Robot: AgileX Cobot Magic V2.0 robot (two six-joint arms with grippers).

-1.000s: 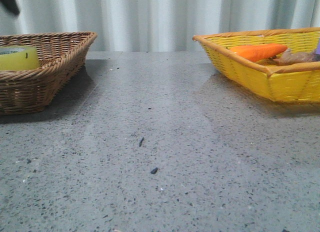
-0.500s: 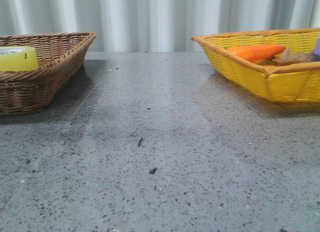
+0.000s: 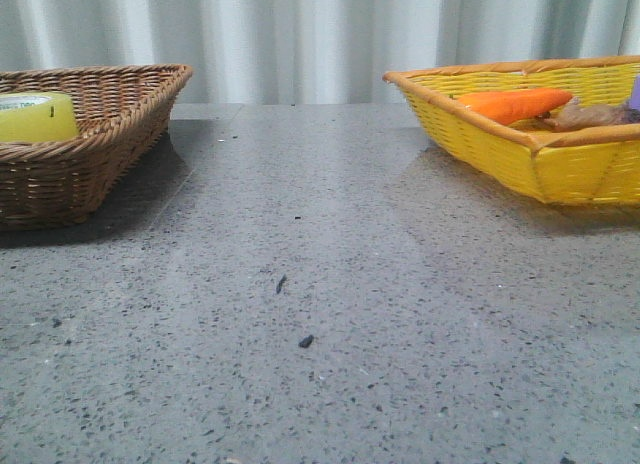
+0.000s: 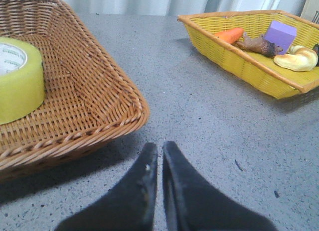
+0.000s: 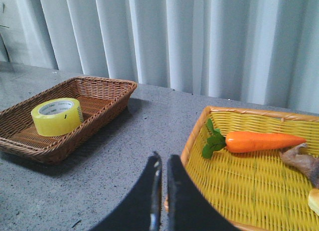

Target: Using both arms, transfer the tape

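The yellow tape roll (image 3: 36,115) with its white core lies in the brown wicker basket (image 3: 110,134) at the left; it also shows in the left wrist view (image 4: 17,81) and the right wrist view (image 5: 56,116). My left gripper (image 4: 159,147) is shut and empty above the table, just off the brown basket's near corner. My right gripper (image 5: 163,160) is shut and empty beside the yellow basket's (image 5: 249,171) left rim. Neither gripper shows in the front view.
The yellow basket (image 3: 530,149) at the right holds an orange carrot (image 3: 515,103), a brown item (image 4: 256,43), a purple block (image 4: 279,36) and a pale bun-like item (image 4: 299,59). A grey speckled table (image 3: 320,284) lies between the baskets. A curtain hangs behind.
A dark shape at the front view's top left corner one second ago has left the view. The tape and baskets have not moved.
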